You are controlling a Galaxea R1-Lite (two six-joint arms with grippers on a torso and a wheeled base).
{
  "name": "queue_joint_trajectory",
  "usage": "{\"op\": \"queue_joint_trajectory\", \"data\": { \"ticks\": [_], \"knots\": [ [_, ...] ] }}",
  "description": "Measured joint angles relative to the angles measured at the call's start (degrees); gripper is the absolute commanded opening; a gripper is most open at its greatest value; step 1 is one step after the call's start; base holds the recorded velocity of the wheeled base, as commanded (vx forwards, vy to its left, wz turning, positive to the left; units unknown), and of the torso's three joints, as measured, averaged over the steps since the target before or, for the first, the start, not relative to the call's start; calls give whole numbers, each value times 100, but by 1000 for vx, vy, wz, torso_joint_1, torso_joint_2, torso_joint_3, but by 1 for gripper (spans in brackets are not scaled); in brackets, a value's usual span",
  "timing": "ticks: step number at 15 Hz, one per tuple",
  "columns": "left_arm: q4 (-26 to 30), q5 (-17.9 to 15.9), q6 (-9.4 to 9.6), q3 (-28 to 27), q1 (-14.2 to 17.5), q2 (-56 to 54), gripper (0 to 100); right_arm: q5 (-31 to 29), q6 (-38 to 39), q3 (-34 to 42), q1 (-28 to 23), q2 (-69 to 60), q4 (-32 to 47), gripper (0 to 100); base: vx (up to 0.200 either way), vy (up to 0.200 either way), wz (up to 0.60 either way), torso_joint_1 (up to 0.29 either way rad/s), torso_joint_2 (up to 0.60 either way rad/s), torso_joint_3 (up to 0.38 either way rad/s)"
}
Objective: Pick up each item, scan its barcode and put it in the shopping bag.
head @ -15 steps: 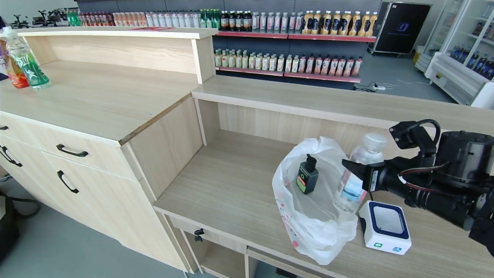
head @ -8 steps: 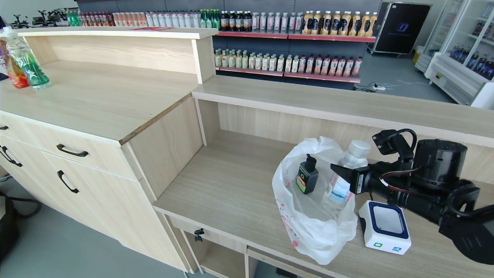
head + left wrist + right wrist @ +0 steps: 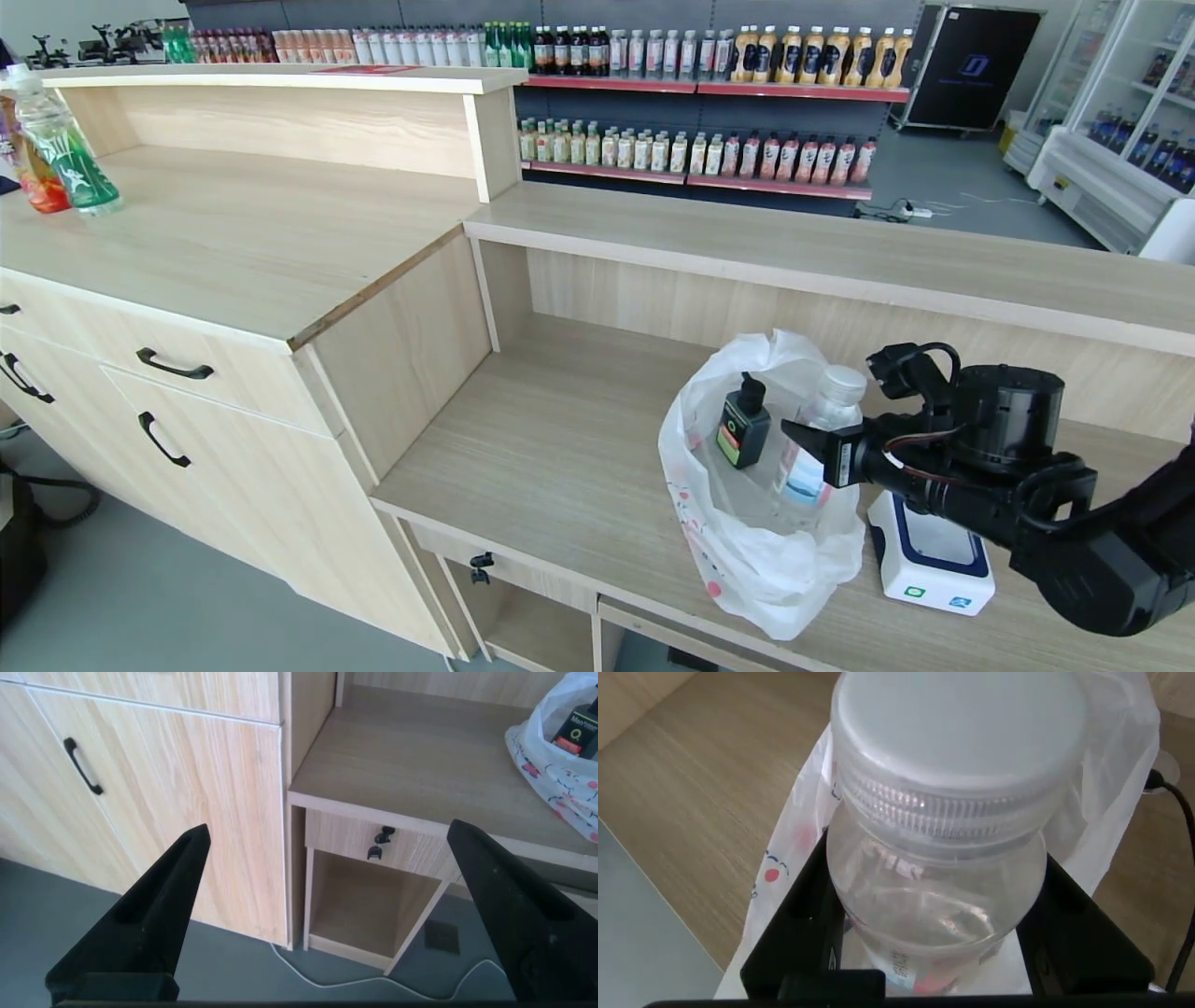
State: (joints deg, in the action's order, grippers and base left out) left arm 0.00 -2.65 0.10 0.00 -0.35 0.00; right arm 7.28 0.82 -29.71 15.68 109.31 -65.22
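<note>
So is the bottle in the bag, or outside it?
Partly in: the bottle stands upright, its lower part down inside the open bag, held in the jaws of the right gripper.

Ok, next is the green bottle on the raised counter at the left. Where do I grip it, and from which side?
Grip the green bottle around its straight labelled body, below the tapering neck, fingers level. Come in from its right, over the raised counter: an orange-red bottle stands close on its left, leaving little finger room there. The open left gripper looks the likelier one.
</note>
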Motion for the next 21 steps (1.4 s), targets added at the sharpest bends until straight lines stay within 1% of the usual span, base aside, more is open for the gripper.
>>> {"op": "queue_joint_trajectory", "data": {
  "ticks": [8,13,21],
  "knots": [
    [0,0,1,0,0,0,100,126,-106,44,0,308,-389,0,0,0,0,0,0,0],
    [0,0,0,0,0,0,100,232,-480,90,-24,472,-628,0,0,0,0,0,0,0],
    [0,0,0,0,0,0,100,312,-636,218,-190,660,-866,0,0,0,0,0,0,0]
  ]
}}
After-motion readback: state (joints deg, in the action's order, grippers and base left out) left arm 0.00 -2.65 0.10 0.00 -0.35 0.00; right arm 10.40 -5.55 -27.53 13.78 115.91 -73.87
